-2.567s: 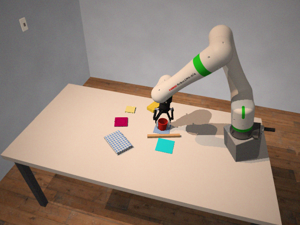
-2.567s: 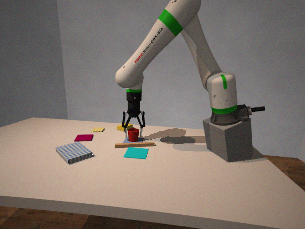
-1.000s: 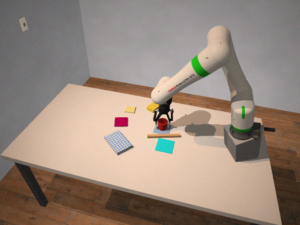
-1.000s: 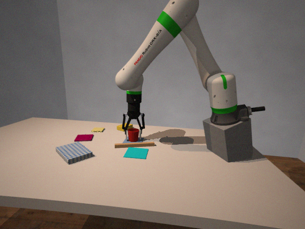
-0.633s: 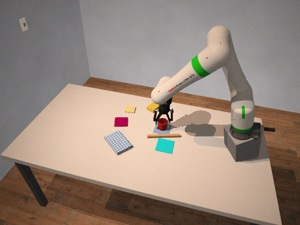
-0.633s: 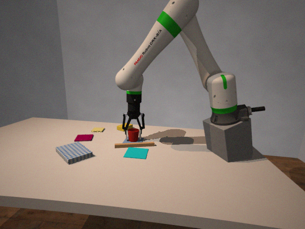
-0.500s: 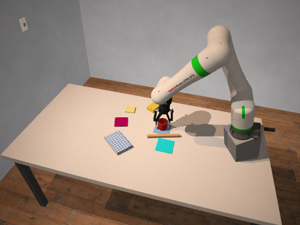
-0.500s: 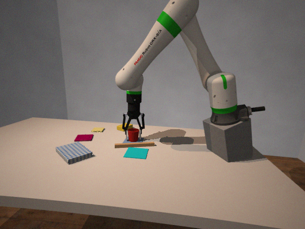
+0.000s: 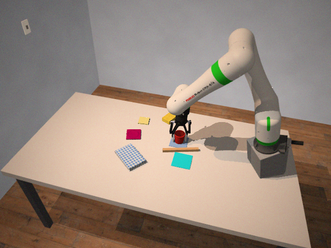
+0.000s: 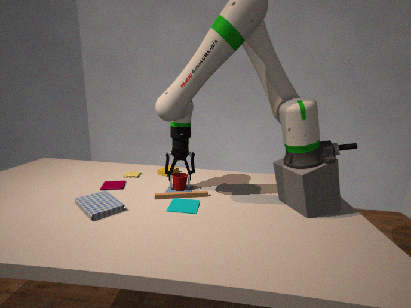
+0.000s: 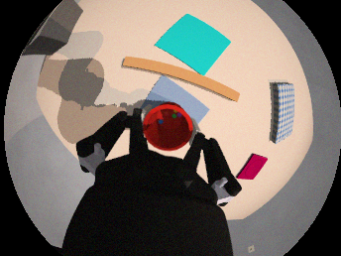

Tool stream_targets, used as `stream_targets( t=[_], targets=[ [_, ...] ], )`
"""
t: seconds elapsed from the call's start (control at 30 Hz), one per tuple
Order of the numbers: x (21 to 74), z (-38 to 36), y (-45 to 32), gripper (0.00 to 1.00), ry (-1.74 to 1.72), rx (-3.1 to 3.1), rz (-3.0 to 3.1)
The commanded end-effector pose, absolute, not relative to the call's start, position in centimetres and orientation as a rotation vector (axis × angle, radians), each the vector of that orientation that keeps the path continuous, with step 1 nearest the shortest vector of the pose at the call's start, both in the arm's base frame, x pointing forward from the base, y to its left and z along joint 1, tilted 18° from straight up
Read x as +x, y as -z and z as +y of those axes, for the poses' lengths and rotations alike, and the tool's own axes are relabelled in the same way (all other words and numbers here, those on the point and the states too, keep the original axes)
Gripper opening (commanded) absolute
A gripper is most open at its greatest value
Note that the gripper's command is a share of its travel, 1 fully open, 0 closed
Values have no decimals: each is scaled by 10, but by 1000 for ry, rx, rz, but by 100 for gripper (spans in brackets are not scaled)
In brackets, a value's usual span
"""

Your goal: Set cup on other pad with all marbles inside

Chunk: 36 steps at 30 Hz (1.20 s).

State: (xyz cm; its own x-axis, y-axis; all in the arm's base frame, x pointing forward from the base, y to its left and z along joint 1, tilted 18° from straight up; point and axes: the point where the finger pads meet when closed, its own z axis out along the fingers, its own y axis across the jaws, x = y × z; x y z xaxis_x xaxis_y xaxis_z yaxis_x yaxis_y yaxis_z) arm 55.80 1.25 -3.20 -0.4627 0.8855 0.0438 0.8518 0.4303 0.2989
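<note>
Clutter surrounds the red cup [image 9: 179, 136], which stands upright on a pale blue pad [image 9: 176, 144] near the middle of the tabletop [image 9: 80, 149]. The gripper [image 9: 180, 133] reaches straight down over it, its jaws partly open and set on either side of the cup wall; whether the fingertips [image 10: 170, 181] touch the cup cannot be told. From the wrist view, small coloured marbles [image 11: 167, 116] show inside the cup.

A thin wooden rail [image 9: 181, 149] lies just in front of the blue pad, between it and the turquoise pad [image 9: 182, 160] (the only direct line between the two pads crosses this strip). A yellow block [image 9: 168, 117] sits close behind the gripper. Further to the side lie a pale yellow square [image 9: 143, 120], a magenta square [image 9: 133, 134] and a blue checked slab [image 9: 130, 156], all well apart from the cup. The arm's grey pedestal [image 9: 267, 167] stands near the tabletop's right edge, its shadow falling toward the cup.
</note>
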Motion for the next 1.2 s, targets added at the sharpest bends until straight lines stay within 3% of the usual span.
stream_targets(
  t=[0.0,1.17],
  targets=[
    [558,12,32,53,-426,1559,2553],
    [558,12,32,50,-426,1559,2553]
  ],
)
